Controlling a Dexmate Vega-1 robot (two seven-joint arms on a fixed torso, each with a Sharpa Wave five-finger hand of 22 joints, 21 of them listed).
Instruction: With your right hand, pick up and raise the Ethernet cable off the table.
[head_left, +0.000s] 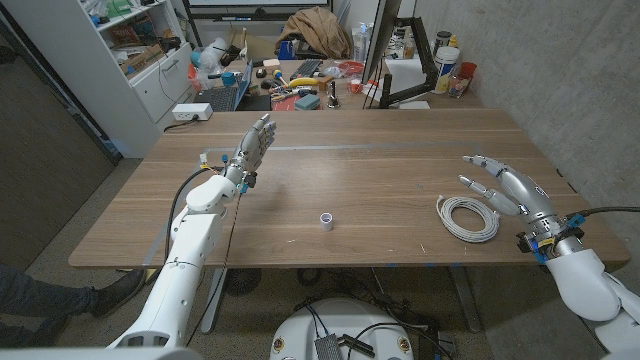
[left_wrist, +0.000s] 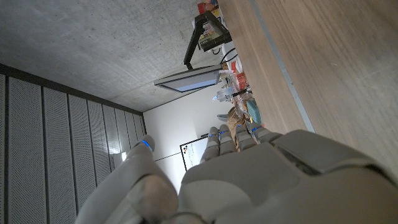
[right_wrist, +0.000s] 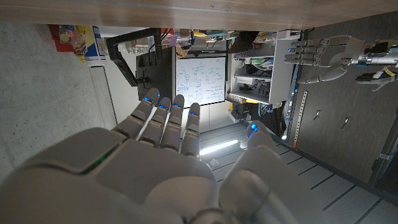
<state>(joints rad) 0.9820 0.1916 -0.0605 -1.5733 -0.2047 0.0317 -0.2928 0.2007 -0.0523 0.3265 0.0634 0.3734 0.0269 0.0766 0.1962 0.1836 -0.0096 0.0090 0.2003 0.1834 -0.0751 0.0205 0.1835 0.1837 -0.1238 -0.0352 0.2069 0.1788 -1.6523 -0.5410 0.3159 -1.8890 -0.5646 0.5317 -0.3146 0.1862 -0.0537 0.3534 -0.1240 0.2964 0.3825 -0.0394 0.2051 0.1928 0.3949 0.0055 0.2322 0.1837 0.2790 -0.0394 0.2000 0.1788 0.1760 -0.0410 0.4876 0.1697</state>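
Standing at the wooden surface (head_left: 380, 170), biggest thing here, brown planks with a pale line running across the far part. My left arm (head_left: 190, 260) comes in from the near left corner, white shell, black cable along it. My right arm (head_left: 590, 285) enters at the near right corner.

My left hand (head_left: 252, 145) is held up over the left part of the surface, fingers (head_left: 262, 128) straight and spread, grasping nothing. Left wrist view shows the palm side of that hand (left_wrist: 261, 180), fingers extended, released.

My right hand (head_left: 505, 185) hovers near the right edge, fingers (head_left: 478, 162) spread apart, nothing in them, released. Right wrist view shows the same hand (right_wrist: 155, 168) with fingers (right_wrist: 165, 118) extended and separated; my left hand also shows there across the surface (right_wrist: 320, 53).

Ethernet cable (head_left: 468, 217), white, coiled in a loop, lies on the surface just beside my right hand, toward the middle. No fingertip touches it.

Small white cup-like thing (head_left: 326, 220) stands near the surface's middle, well apart from both hands and the cable.
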